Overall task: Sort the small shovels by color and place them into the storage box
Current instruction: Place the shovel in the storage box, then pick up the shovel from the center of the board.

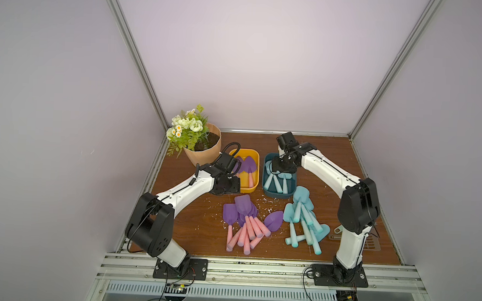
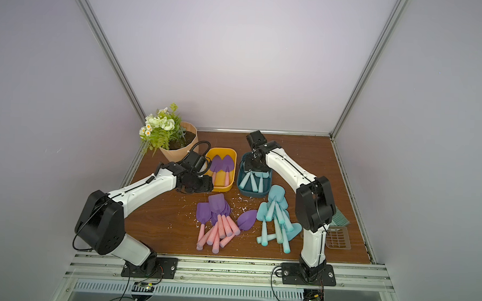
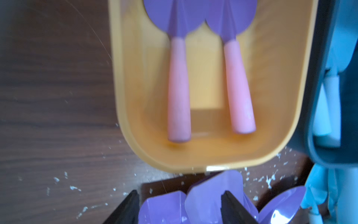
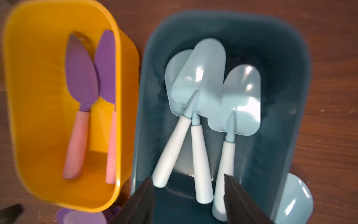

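Wooden table [image 1: 337, 152]: the sort is well under half done, by my read. The yellow box [image 1: 248, 188] and the teal box [image 1: 277, 194] stand side by side toward the back edge, with the yellow one nearer the left edge.

- **Done:** two purple shovels [image 3: 179, 87] lie in the yellow box and three turquoise shovels [image 4: 197, 83] in the teal box. No colours are mixed.
- **Left:** the purple pile [image 1: 245, 218] and the turquoise pile [image 1: 304, 218] lie loose between the boxes and the front edge, each in front of its own box. There are several in each, but they overlap too much to count. A lone purple shovel [image 1: 273, 219] lies between the piles.

The right gripper [image 4: 188, 178] hangs over the teal box at the handle ends, jaws about half apart and gripping nothing. The left gripper [image 3: 180, 209] is just off the yellow box's front wall, over the purple blades, jaws apart with nothing clamped.
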